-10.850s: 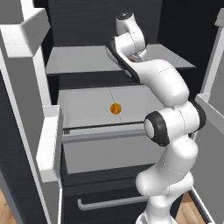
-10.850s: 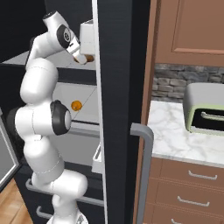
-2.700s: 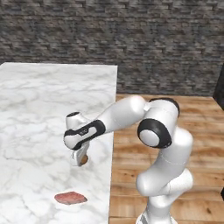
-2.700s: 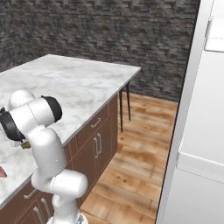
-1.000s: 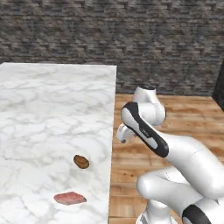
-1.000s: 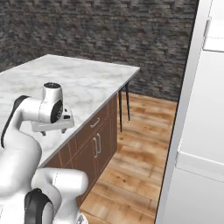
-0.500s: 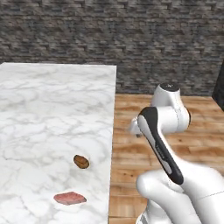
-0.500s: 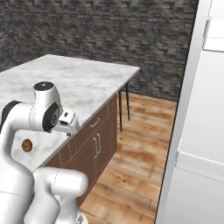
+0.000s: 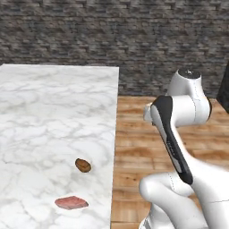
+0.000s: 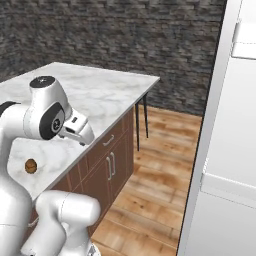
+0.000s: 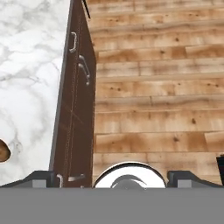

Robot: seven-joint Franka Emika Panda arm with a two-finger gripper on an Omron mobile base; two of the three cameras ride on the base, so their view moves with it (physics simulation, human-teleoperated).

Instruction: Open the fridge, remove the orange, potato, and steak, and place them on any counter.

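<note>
The brown potato (image 9: pixel 82 165) lies on the white marble counter (image 9: pixel 49 112) near its right edge, and the flat pinkish-red steak (image 9: pixel 71 202) lies just in front of it. In the right base view the potato (image 10: pixel 31 166) sits on the counter (image 10: pixel 100 95) behind my arm. My gripper (image 10: pixel 84 137) hangs off the counter's edge above the floor. In the hand view its jaws (image 11: pixel 116 178) stand wide apart and open with nothing between them, and the potato (image 11: pixel 3 151) shows at the left edge. The fridge's light grey door (image 10: pixel 225 125) stands at the right. The orange is out of view.
Dark brown cabinets with small handles (image 10: pixel 110 165) run under the counter, also seen in the hand view (image 11: pixel 76 87). Wooden floor (image 9: pixel 134 134) lies between counter and fridge. A dark stone wall (image 9: pixel 112 36) closes the back. Thin black legs (image 10: pixel 142 120) stand at the counter's far end.
The base has driven from the fridge to the counter. The potato has been let go and lies on the marble. Over the last second the arm has swung right, away from the counter.
</note>
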